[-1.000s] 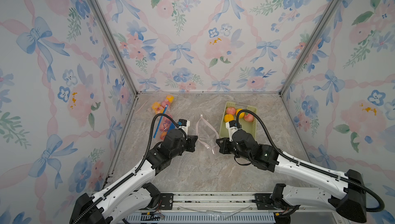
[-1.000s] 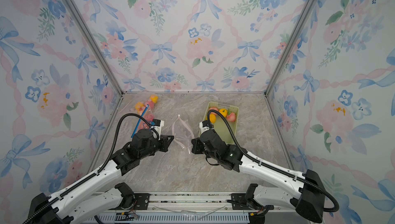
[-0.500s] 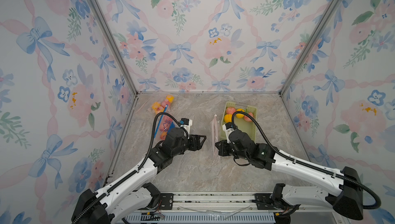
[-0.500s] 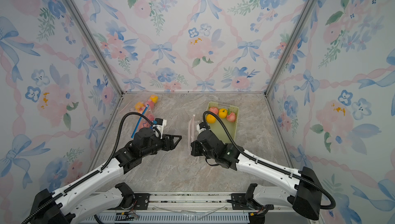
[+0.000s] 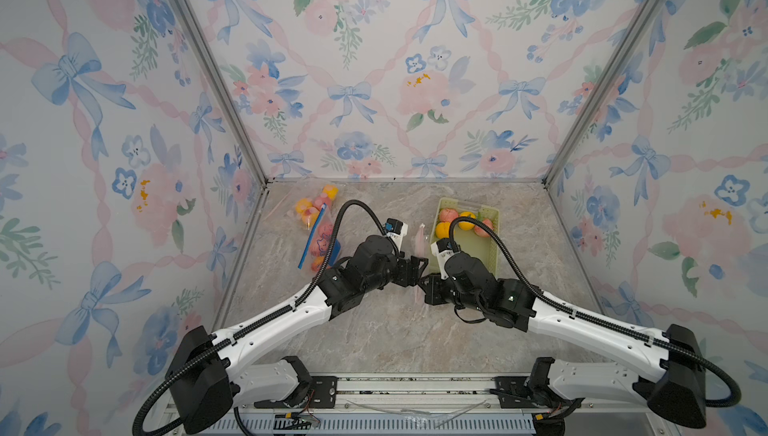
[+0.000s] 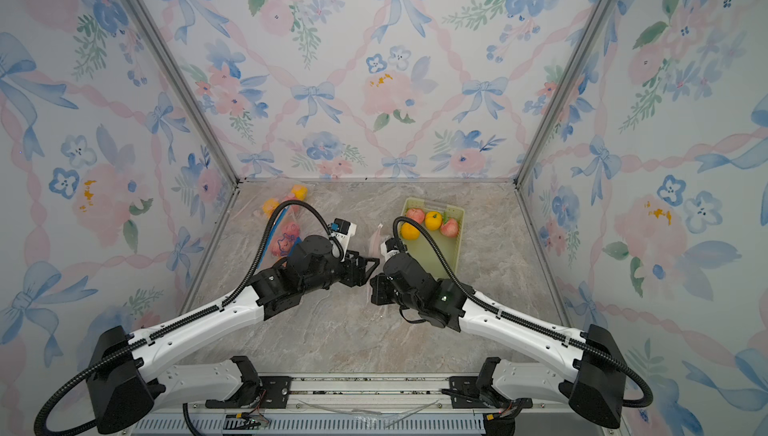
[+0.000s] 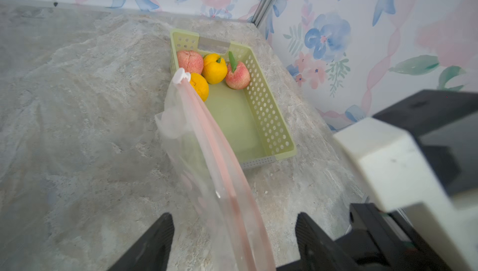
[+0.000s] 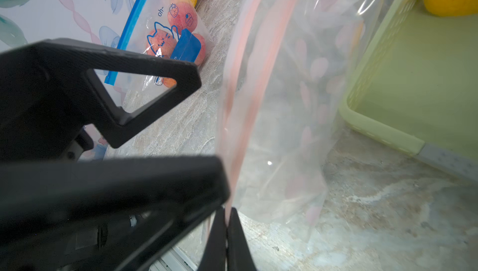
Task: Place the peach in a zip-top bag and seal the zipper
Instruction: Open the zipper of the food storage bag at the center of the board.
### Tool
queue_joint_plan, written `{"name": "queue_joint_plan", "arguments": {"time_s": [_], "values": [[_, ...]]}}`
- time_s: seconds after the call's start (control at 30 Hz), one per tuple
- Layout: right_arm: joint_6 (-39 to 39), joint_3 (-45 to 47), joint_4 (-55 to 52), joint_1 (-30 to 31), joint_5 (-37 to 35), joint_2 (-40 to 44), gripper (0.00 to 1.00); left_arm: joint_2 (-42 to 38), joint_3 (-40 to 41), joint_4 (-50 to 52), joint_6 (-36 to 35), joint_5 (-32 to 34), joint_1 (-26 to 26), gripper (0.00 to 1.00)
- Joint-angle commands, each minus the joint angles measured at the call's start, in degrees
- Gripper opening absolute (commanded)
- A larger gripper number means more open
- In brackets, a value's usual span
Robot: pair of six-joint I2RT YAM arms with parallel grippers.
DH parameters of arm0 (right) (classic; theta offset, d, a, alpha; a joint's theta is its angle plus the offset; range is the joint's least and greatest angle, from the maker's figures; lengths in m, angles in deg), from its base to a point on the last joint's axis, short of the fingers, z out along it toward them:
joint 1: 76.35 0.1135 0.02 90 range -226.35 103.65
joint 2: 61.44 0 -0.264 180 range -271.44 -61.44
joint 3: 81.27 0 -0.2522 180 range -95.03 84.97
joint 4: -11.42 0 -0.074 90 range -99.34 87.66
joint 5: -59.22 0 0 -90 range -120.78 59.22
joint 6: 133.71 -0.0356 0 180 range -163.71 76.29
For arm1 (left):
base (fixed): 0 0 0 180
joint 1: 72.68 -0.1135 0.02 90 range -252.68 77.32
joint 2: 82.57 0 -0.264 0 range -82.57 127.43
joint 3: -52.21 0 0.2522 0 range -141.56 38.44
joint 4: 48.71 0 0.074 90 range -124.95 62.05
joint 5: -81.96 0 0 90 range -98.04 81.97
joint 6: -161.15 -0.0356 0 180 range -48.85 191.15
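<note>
A clear zip-top bag (image 7: 207,153) with a pink zipper strip and a white slider (image 7: 181,75) hangs flat, its mouth closed up. My right gripper (image 8: 227,212) is shut on the near end of that strip (image 8: 240,88). My left gripper (image 7: 234,220) is open, one finger on each side of the strip, not touching it. In both top views the two grippers (image 5: 417,265) (image 6: 375,282) nearly meet at the bag (image 5: 419,242). A peach (image 7: 238,75) with a green leaf and a second peach (image 7: 190,61) lie in the green basket (image 7: 269,117).
A yellow pepper and another yellow fruit share the far end of the basket (image 5: 494,238). A filled bag with a blue zipper (image 5: 318,238) lies at the left wall, with more bagged fruit (image 5: 316,205) behind it. Patterned walls close in three sides.
My left gripper has opened and let go of the bag's rim, then moved in beside the right gripper. The bag's mouth, spread wide before, has fallen flat.
</note>
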Motion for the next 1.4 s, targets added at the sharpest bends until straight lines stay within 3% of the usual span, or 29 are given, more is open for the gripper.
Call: {"name": "queue_joint_plan", "arguments": {"time_s": [0.0, 0.2, 0.5, 0.73, 0.83, 0.87, 1.0, 1.1, 1.27, 1.37], "values": [[0.7, -1.5, -1.3, 0.5, -0.3, 1.0, 0.00, 0.7, -0.2, 3.0, -0.9, 3.6, 0.3, 0.73], [0.6, -1.1, -1.3, 0.4, -1.3, 1.4, 0.00, -1.0, 1.9, 2.1, 0.2, 5.3, 0.3, 0.58], [0.7, -1.2, -1.1, 0.2, -1.3, 1.1, 0.00, -3.6, 4.4, -0.1, 1.8, 5.0, 0.3, 0.63], [1.2, -2.5, -1.4, 0.9, -0.8, 0.0, 0.00, 1.9, 2.6, 0.1, 1.9, 1.3, 0.3, 0.65], [1.6, -3.7, -2.3, 1.6, -1.5, -0.6, 0.00, 3.6, 2.6, -0.7, 2.4, 2.8, 0.3, 0.63], [1.6, -4.0, -2.5, 1.8, -1.7, -0.7, 0.00, 3.8, 2.7, -1.0, 2.5, 3.7, 0.3, 0.60], [0.3, -4.3, -4.7, 2.1, -3.9, -0.5, 0.00, 3.1, 3.6, -1.7, 3.1, 9.9, 0.1, 0.23], [-1.8, -3.9, -7.3, 2.0, -6.9, 0.0, 0.00, 1.4, 4.2, -1.5, 2.7, 13.6, -0.2, 0.03], [-5.0, -5.5, -14.9, 1.3, -13.1, -1.1, 0.01, -3.3, 5.0, -0.6, 0.2, 16.6, -0.1, 0.00], [-4.9, -6.2, -13.9, 0.9, -12.6, -2.0, 0.12, -5.1, 5.1, 0.5, -1.7, 15.9, 0.1, 0.00]]}}
